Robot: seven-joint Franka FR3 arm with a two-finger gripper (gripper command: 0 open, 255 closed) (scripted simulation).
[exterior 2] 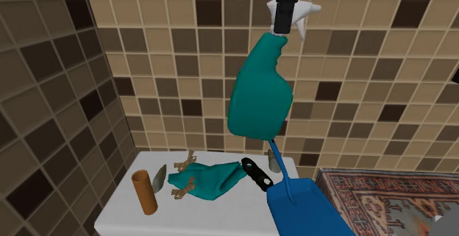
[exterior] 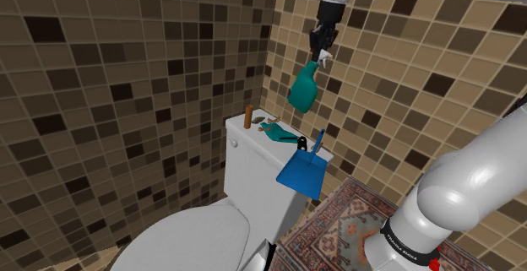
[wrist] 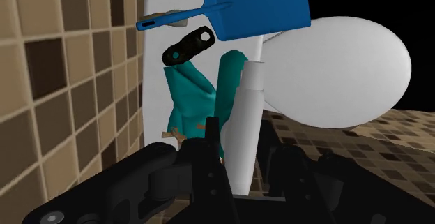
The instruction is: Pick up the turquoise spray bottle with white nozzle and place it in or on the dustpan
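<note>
The turquoise spray bottle [exterior: 303, 89] hangs in the air by its white nozzle [exterior 2: 295, 12], above the toilet tank's right end in the shoulder view. My gripper [exterior: 322, 48] is shut on the nozzle, body hanging down. From the second exterior view the bottle [exterior 2: 257, 95] hovers just over the dustpan's handle, under the gripper [exterior 2: 287, 3]. The blue dustpan [exterior: 301, 173] [exterior 2: 303, 205] leans at the tank's edge, handle up. In the wrist view the black gripper [wrist: 244, 165] clasps the white nozzle [wrist: 244, 128], the dustpan [wrist: 258, 6] beyond.
On the white toilet tank lid [exterior: 247, 139] lie a teal rag-like thing [exterior 2: 210, 180], a black and teal handle [exterior 2: 254, 171] and an upright brown cylinder [exterior 2: 145, 192]. Tiled walls stand close behind. The white toilet lid [wrist: 334, 69] and a patterned rug [exterior: 338, 223] lie below.
</note>
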